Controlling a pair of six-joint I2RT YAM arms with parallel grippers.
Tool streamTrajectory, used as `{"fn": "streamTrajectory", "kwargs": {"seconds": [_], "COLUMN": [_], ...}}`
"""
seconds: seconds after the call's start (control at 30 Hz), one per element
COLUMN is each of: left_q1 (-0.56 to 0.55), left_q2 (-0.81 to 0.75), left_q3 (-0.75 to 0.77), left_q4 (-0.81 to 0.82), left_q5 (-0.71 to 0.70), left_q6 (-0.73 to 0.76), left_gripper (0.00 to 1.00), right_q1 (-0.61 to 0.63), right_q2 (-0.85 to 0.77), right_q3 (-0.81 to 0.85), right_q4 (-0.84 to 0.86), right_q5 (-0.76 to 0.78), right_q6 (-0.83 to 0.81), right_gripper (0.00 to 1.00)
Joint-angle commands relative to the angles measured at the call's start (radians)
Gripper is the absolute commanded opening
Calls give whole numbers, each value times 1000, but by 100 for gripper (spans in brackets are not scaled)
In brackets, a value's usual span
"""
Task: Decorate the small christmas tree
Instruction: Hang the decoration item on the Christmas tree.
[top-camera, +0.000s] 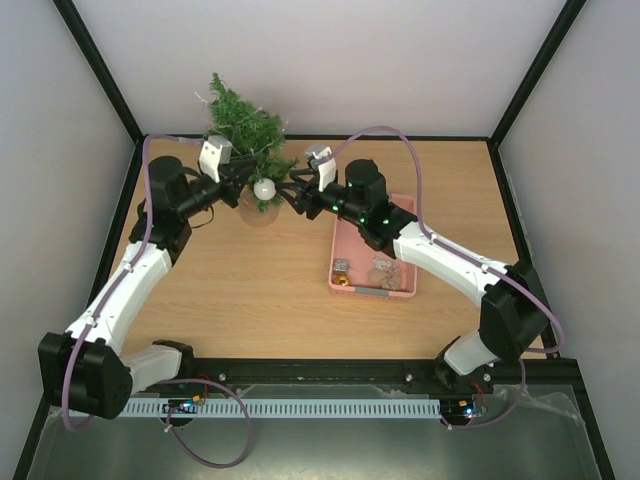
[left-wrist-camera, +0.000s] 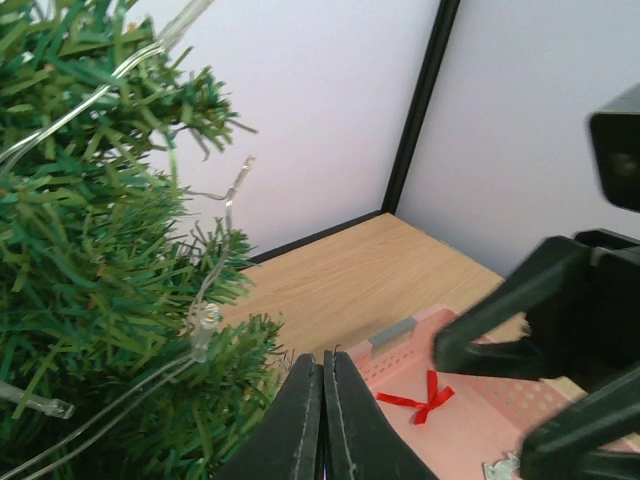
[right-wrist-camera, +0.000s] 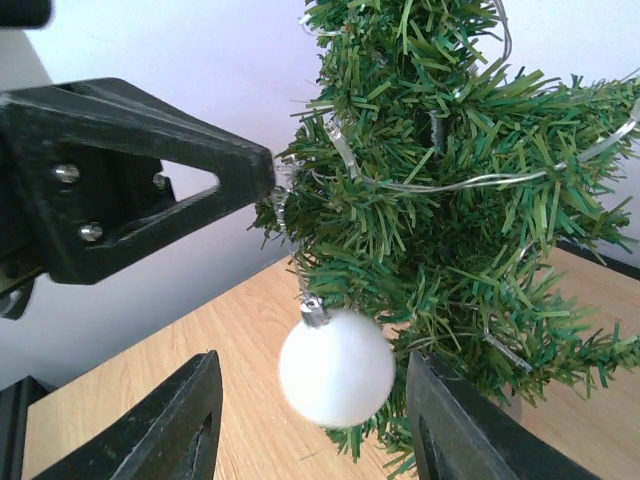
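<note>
**FAR EDGE, LEFT OF CENTRE:** The small christmas tree (top-camera: 243, 125) stands near the far edge of the desk (top-camera: 250, 290), w/ both arms reaching in from either side. A white ball (right-wrist-camera: 335, 368) hangs by its silver thread from the left gripper's fingertips, on the tree's side facing the near edge. The right gripper (right-wrist-camera: 312, 358) is spread wide, one finger each side of the ball, touching neither it nor the twigs. The left gripper (left-wrist-camera: 322, 400) has its fingers pressed flat together, tip in the foliage just above the ball's hanger. The ball's thread is pinched there.

**Risks, as judged:** The ball looks only lightly held, so a right-gripper finger brushing it on withdrawal could knock it off & send it rolling. The clear light wire (left-wrist-camera: 205, 325) loops loose btwn branches, an easy snag for either gripper. The tree seems light, so a sideways tug from the left gripper could tip it.

**Materials:** The needles are bristly dark-green plastic, prob. stiff & springy. The ball is round, matte & frosted-looking. The wire is thin & transparent w/ small bulbs. The pink basket (top-camera: 333, 240), right of centre, is hard perforated plastic & holds a red ribbon bow (left-wrist-camera: 420, 403) plus other small trinkets.
</note>
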Motion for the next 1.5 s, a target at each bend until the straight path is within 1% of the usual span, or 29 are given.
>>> {"fn": "streamTrajectory", "kwargs": {"seconds": [0.0, 0.17, 0.33, 0.53, 0.67, 0.7, 0.77, 0.8, 0.83, 0.93, 1.13, 1.3, 1.47], "left_q1": [-5, -8, -12, -20, -22, -21, -21, -22, -21, -22, -22, -21, -20], "left_q2": [-57, -82, -98, -104, -110, -113, -117, -117, -116, -113, -117, -120, -110], "left_q3": [37, 26, 22, 25, 35, 33, 32, 31, 32, 34, 41, 42, 43], "left_q4": [-27, -31, -29, 8, 8, 13, 23, 28, 31, 40, 50, 41, 11], "left_q5": [90, 148, 152, 161, 163, 163, 163, 164, 164, 166, 171, 158, 121], "left_q6": [14, -14, -28, -66, -78, -83, -95, -101, -106, -113, -129, -126, -82], "left_gripper": [2, 2, 2, 2, 2, 2, 2, 2, 2, 2, 2, 2, 2], "right_q1": [-2, 8, 49, 70, 71, 71, 72, 71, 72, 71, 72, 72, 72], "right_q2": [21, 35, 69, 94, 114, 119, 120, 121, 119, 112, 115, 95, 95], "right_q3": [69, 18, 22, 22, 14, 16, 14, 11, 7, -8, -21, -44, -46], "right_q4": [-5, 80, 80, 120, 165, 169, 177, 180, 183, 178, 184, 205, 216], "right_q5": [-16, -36, -31, -38, -35, -37, -45, -48, -50, -51, -49, -43, -38], "right_q6": [-69, -12, -27, -39, -41, -41, -40, -38, -37, -46, -45, -38, -31], "right_gripper": [49, 59, 66, 67, 65, 62, 54, 53, 53, 61, 64, 54, 48]}}
